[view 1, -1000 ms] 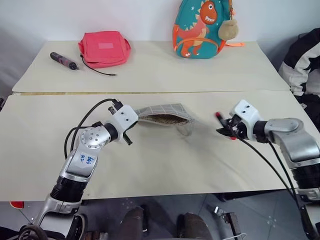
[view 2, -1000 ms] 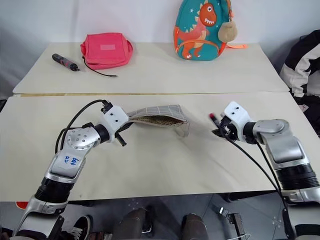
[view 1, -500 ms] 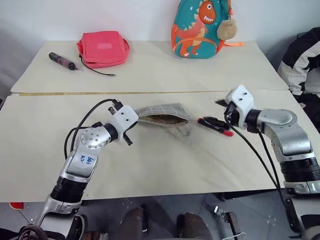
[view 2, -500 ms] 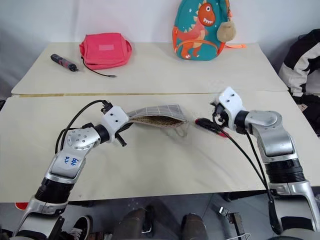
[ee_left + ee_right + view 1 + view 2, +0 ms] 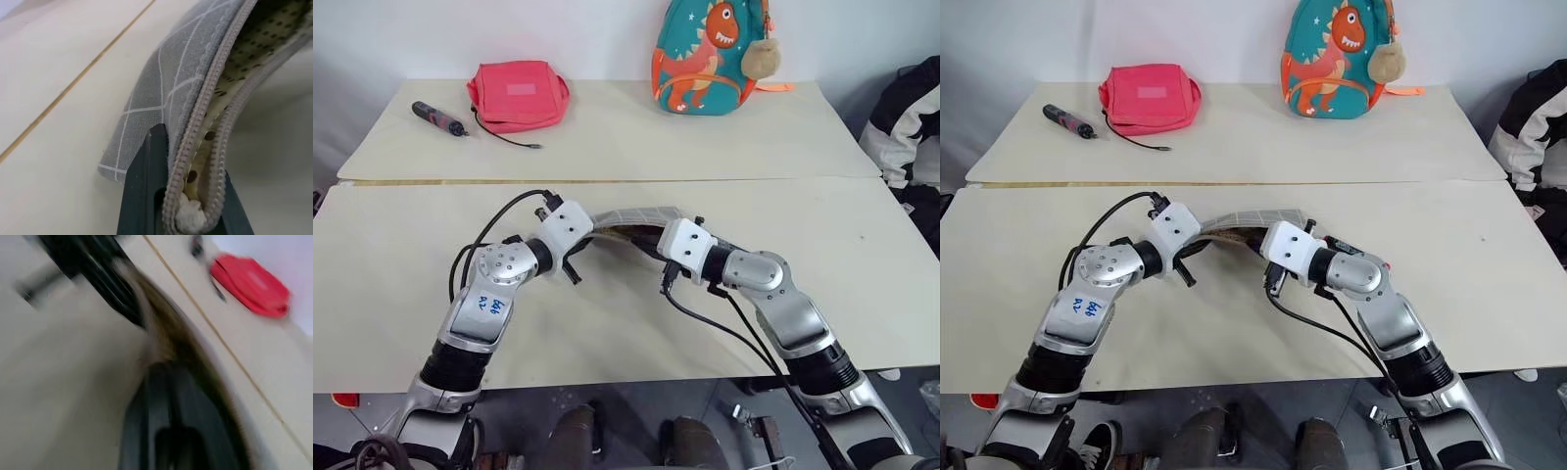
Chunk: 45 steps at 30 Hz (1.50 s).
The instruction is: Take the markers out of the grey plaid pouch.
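Reaching back to the pouch for another marker

The left tool (image 5: pixel 188 215) is clamped on the zipper end of the flat grey plaid fabric pouch (image 5: pixel 636 217), holding it raised off the pale beige table (image 5: pixel 607 323) with its speckled mouth facing the right arm. The right tool (image 5: pixel 1266 257), fingers drawn together and empty, sits right at that mouth, touching or just short of it. 2 slim markers, a black one and one with red ends (image 5: pixel 1344 245), peek out on the table just behind the right forearm. My reading: 2 markers are out and the pouch is being revisited. The next move calls for parting the right fingers, sliding them inside along the lining, and pinching any remaining marker while the left grip stays firm.
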{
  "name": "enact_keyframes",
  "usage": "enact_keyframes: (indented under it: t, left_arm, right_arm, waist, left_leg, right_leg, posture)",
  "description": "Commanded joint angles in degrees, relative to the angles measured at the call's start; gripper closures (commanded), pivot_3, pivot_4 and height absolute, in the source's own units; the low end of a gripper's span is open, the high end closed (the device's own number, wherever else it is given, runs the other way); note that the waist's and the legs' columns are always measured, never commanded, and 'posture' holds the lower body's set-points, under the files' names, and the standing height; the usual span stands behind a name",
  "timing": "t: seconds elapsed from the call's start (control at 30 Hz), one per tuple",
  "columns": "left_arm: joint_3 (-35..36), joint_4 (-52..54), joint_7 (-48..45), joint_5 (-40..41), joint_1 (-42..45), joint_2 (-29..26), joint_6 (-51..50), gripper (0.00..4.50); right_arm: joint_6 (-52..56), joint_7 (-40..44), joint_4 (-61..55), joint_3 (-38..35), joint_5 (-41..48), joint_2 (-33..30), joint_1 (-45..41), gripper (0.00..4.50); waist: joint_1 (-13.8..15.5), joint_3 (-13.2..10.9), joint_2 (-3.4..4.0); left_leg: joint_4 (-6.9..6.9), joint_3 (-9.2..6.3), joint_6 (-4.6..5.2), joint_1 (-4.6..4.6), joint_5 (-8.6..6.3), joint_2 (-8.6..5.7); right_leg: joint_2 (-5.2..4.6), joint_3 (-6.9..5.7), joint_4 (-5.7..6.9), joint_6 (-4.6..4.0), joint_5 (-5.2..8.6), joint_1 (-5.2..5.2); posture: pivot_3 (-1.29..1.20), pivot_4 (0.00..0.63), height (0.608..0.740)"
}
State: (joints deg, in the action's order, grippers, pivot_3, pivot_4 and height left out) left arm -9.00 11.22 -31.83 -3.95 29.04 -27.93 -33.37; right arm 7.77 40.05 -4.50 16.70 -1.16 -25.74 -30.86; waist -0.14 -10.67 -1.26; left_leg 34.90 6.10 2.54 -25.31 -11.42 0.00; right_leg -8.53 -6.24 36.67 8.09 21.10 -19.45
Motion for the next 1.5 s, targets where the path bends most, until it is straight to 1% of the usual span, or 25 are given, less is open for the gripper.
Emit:
enact_keyframes:
  t: [0.03,0.2,0.23,0.37,0.43,0.47,0.5,0.6,0.77,0.83,0.87,0.9,0.97,1.0,1.1,1.17,1.33,1.5]
  left_arm:
    - [0.2,3.4,-0.4,0.4,1.0,-0.3,-0.2,4.5]
    - [-0.5,5.1,-2.3,1.4,0.7,-0.2,-1.3,4.5]
    - [-0.5,5.6,-2.5,1.7,0.7,0.0,-1.8,4.5]
    - [-0.6,7.2,-3.0,3.4,1.5,1.4,-4.1,4.5]
    - [-0.6,7.7,-3.0,3.6,1.8,1.8,-4.9,4.5]
    - [-0.5,7.9,-3.0,3.6,2.0,1.8,-5.2,4.5]
    - [-0.5,8.1,-3.0,3.8,2.0,1.8,-5.5,4.5]
    - [-0.2,8.5,-3.0,4.1,1.9,1.7,-5.9,4.5]
    - [0.0,8.4,-3.0,4.6,1.5,1.2,-5.9,4.5]
    - [0.1,8.5,-2.9,5.0,1.4,1.3,-6.0,4.5]
    - [0.1,8.4,-2.9,5.1,1.5,1.3,-6.0,4.5]
    - [0.2,8.4,-2.8,5.3,1.5,1.3,-6.0,4.5]
    - [0.1,8.3,-2.9,5.5,1.5,1.3,-5.8,4.5]
    - [0.0,8.3,-2.9,5.6,1.4,1.2,-5.7,4.5]
    - [0.2,8.2,-2.9,6.2,1.4,1.4,-5.8,4.5]
    - [0.4,8.4,-3.0,6.7,1.5,1.7,-6.1,4.5]
    - [1.2,9.3,-3.4,9.2,1.9,2.4,-8.0,4.5]
    - [1.6,11.4,-4.4,12.3,2.6,2.3,-10.8,4.5]
  right_arm:
    - [-4.7,-2.3,2.8,-0.9,-3.0,0.2,-2.5,4.46]
    - [-5.4,-6.1,7.6,-0.9,-6.3,2.2,-4.6,4.46]
    - [-6.0,-6.6,8.4,-0.3,-7.9,2.1,-5.0,4.46]
    - [-12.5,-9.4,12.9,5.3,-18.9,0.1,-8.5,4.46]
    - [-13.3,-10.3,13.9,5.9,-21.0,0.3,-9.4,4.46]
    - [-13.3,-9.9,14.3,6.3,-21.8,0.2,-9.7,4.11]
    - [-13.2,-10.0,14.6,6.5,-22.8,0.1,-9.9,3.9]
    - [-13.3,-9.9,14.7,6.0,-23.9,0.3,-9.8,2.89]
    - [-13.4,-9.6,14.6,5.3,-23.9,0.1,-9.9,1.08]
    - [-13.4,-9.5,14.1,5.1,-24.1,0.0,-10.1,0.62]
    - [-13.3,-9.7,13.9,4.9,-23.9,0.2,-10.2,0.27]
    - [-13.2,-9.9,13.6,4.7,-23.8,0.4,-10.3,0.03]
    - [-13.0,-9.6,13.2,4.6,-23.5,0.7,-10.5,0.03]
    - [-12.9,-9.3,13.0,4.7,-23.4,0.7,-10.4,0.22]
    - [-13.1,-9.6,13.3,4.9,-23.8,0.6,-10.3,0.99]
    - [-13.6,-10.5,13.6,5.4,-25.3,0.2,-10.3,1.7]
    - [-13.7,-11.6,15.1,6.1,-26.4,1.6,-10.6,1.7]
    - [-14.4,-13.9,20.6,7.5,-29.3,3.3,-13.7,1.7]
  waist:
    - [-0.1,0.0,0.0]
    - [-0.1,0.0,0.0]
    - [0.0,0.0,0.0]
    - [-0.1,0.0,0.0]
    - [-0.1,0.0,0.0]
    - [-0.1,0.0,0.0]
    - [-0.1,0.0,0.0]
    - [-0.1,0.0,0.0]
    - [-0.1,0.0,0.0]
    - [-0.1,0.0,0.0]
    - [-0.1,0.0,0.0]
    - [-0.1,0.0,0.0]
    - [-0.1,0.0,0.0]
    - [-0.1,0.0,0.0]
    - [-0.1,0.0,0.0]
    - [-0.1,0.0,0.0]
    - [-0.1,0.0,0.0]
    - [-0.3,0.0,0.0]
  left_leg:
    - [-0.01,0.0,0.0,0.0,0.0,0.0]
    - [-0.02,-0.01,-0.01,0.0,0.01,0.05]
    - [-0.02,0.0,-0.01,0.0,0.01,0.04]
    - [0.01,0.0,-0.01,0.0,0.01,0.03]
    - [-0.01,0.01,-0.02,0.0,0.01,0.04]
    - [-0.01,0.01,-0.02,0.0,0.02,0.05]
    - [-0.01,0.01,-0.03,0.0,0.02,0.05]
    - [0.0,0.01,-0.03,0.0,0.02,0.04]
    - [0.0,0.0,-0.02,0.0,0.03,0.05]
    - [0.0,0.0,-0.02,0.0,0.03,0.05]
    - [0.0,0.0,-0.02,0.0,0.03,0.05]
    - [0.0,0.0,-0.02,0.0,0.03,0.05]
    - [0.0,0.0,-0.02,0.0,0.03,0.05]
    - [0.0,0.0,-0.02,0.0,0.02,0.05]
    - [0.0,0.0,-0.02,0.0,0.03,0.04]
    - [0.0,0.0,-0.02,0.0,0.03,0.04]
    - [0.0,0.0,-0.02,0.0,0.03,0.04]
    - [0.0,0.0,-0.03,0.0,0.03,0.05]
  right_leg:
    - [0.0,0.0,0.0,0.0,0.0,0.0]
    - [0.04,0.0,0.0,-0.01,0.01,0.0]
    - [0.04,0.0,0.0,-0.01,0.01,0.0]
    - [0.03,0.01,0.0,-0.01,0.01,0.01]
    - [0.04,0.04,0.04,-0.02,0.01,-0.03]
    - [0.05,0.04,0.05,-0.02,0.01,-0.04]
    - [0.05,0.04,0.05,-0.03,0.01,-0.04]
    - [0.05,0.03,0.05,-0.03,0.01,-0.01]
    - [0.05,0.04,0.05,-0.03,0.01,0.0]
    - [0.05,0.03,0.05,-0.03,0.01,0.0]
    - [0.05,0.03,0.05,-0.03,0.01,-0.01]
    - [0.05,0.03,0.05,-0.03,0.01,0.0]
    - [0.05,0.04,0.05,-0.03,0.01,-0.01]
    - [0.05,0.03,0.05,-0.02,0.01,-0.01]
    - [0.05,0.03,0.05,-0.03,0.01,0.0]
    - [0.05,0.03,0.05,-0.02,0.01,0.0]
    - [0.05,0.03,0.05,-0.03,0.01,0.0]
    - [0.05,0.05,0.06,-0.03,0.01,-0.01]
  posture:
    - [0.0,0.15,0.74]
    - [0.0,0.15,0.74]
    - [0.0,0.15,0.74]
    - [0.0,0.15,0.74]
    - [0.0,0.15,0.74]
    - [0.0,0.15,0.74]
    - [0.0,0.15,0.74]
    - [0.0,0.15,0.74]
    - [0.0,0.15,0.74]
    - [0.0,0.15,0.74]
    - [0.0,0.15,0.74]
    - [0.0,0.15,0.74]
    - [0.0,0.15,0.74]
    - [0.0,0.15,0.74]
    - [0.0,0.15,0.74]
    - [0.0,0.15,0.74]
    - [0.0,0.15,0.74]
    - [0.0,0.15,0.74]
